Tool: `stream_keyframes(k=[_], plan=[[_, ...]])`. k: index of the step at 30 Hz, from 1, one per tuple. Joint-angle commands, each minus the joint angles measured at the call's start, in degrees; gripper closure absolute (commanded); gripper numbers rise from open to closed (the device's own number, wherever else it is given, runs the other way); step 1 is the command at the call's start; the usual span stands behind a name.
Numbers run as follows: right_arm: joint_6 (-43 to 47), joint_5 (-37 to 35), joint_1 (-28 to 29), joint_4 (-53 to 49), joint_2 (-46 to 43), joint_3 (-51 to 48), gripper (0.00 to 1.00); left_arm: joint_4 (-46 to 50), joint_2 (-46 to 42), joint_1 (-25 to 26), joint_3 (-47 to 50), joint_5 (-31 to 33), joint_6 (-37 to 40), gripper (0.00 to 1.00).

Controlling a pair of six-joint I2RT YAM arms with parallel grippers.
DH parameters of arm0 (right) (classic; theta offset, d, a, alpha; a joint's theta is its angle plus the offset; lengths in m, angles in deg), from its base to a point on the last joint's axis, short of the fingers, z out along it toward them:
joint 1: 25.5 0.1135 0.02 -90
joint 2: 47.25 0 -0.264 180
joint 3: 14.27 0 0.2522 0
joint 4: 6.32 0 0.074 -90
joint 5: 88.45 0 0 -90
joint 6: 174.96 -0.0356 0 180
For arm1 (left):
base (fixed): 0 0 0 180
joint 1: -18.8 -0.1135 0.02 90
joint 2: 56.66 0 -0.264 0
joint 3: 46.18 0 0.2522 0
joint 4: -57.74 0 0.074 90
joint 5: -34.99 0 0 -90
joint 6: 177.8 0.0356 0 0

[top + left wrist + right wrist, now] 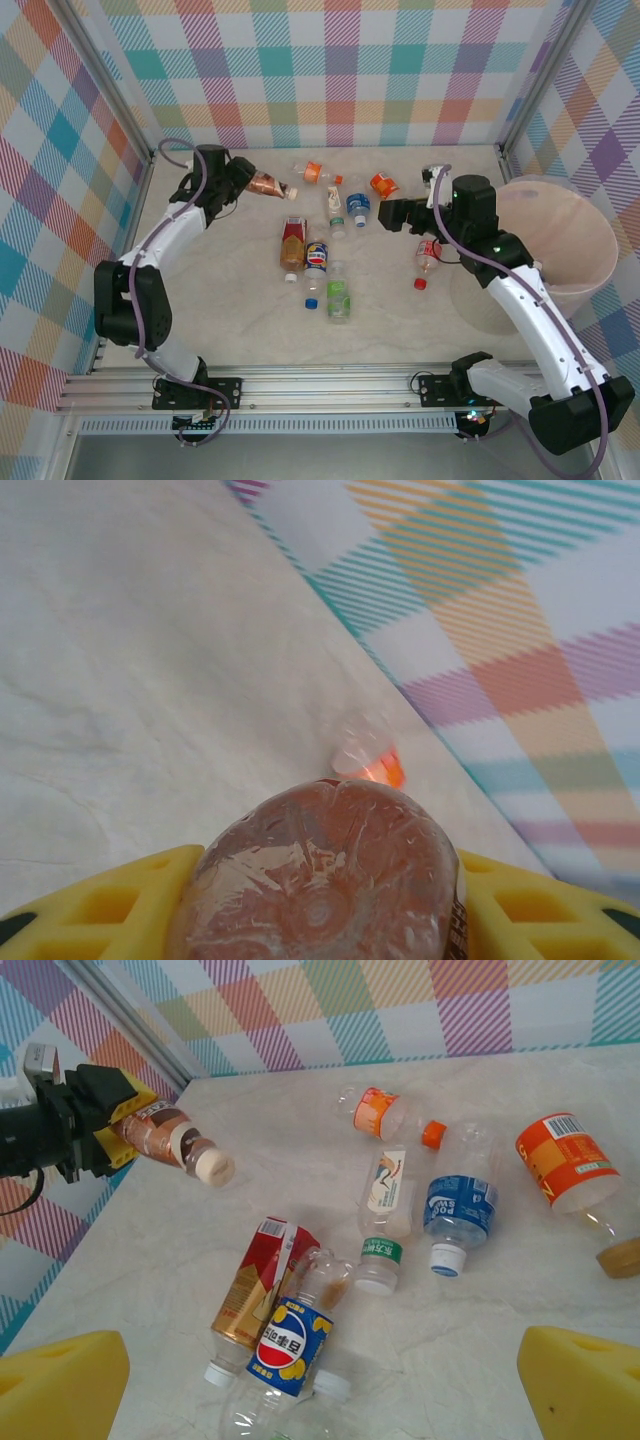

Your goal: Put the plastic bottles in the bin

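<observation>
Nearest the arm bases, a green-labelled bottle (338, 297) is lying on the pale table (220, 310). A blue-labelled bottle (316, 260) and a red-and-brown bottle (292, 245) are lying just beyond it, the three close together. To the right, a small red-capped bottle (426, 260) is lying alone beside the right arm. The bin (585, 280), pale pink and translucent, is standing upright at the table's right edge, well apart from the bottles in the middle. Further back, the right gripper (386, 214) is hovering over the table with its yellow fingers (60, 1385) spread wide, holding nothing. Just beyond it a white-labelled bottle (335, 210) and a blue-and-white bottle (358, 208) are lying side by side, with an orange-labelled bottle (384, 184) to their right. Farther still, the left gripper (243, 180) is clamping a brown-labelled bottle (267, 184) by its base, white cap pointing toward the table's middle. Nearest the checked back wall (340, 70), a small orange-banded bottle (314, 172) is lying on its side.
</observation>
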Motion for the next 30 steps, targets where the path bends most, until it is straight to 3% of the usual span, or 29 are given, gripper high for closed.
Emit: stream_keyframes(k=[1, 6, 17, 25, 30], plan=[[-0.02, 2.09, 0.51, 5.12, 0.80, -0.46, 0.00, -0.82, -3.89, 2.74, -1.86, -9.49, 10.49, 0.47], [-0.25, 7.35, 0.91, 6.32, 3.17, -0.05, 0.00, -0.38, -5.16, 7.20, -3.90, -18.37, 16.97, 0.46], [2.21, 17.63, 3.51, 2.78, 8.70, 2.83, 0.00, 1.39, -2.06, 16.06, -10.33, -27.57, 25.89, 0.46], [3.84, 19.21, 5.37, 2.68, 11.31, 3.42, 0.00, 2.29, 1.69, 19.55, -15.70, -30.31, 28.57, 0.46], [-2.17, 20.10, 5.57, 10.99, 13.08, 2.86, 0.00, 0.99, 2.84, 21.70, -16.46, -30.85, 28.08, 0.46]])
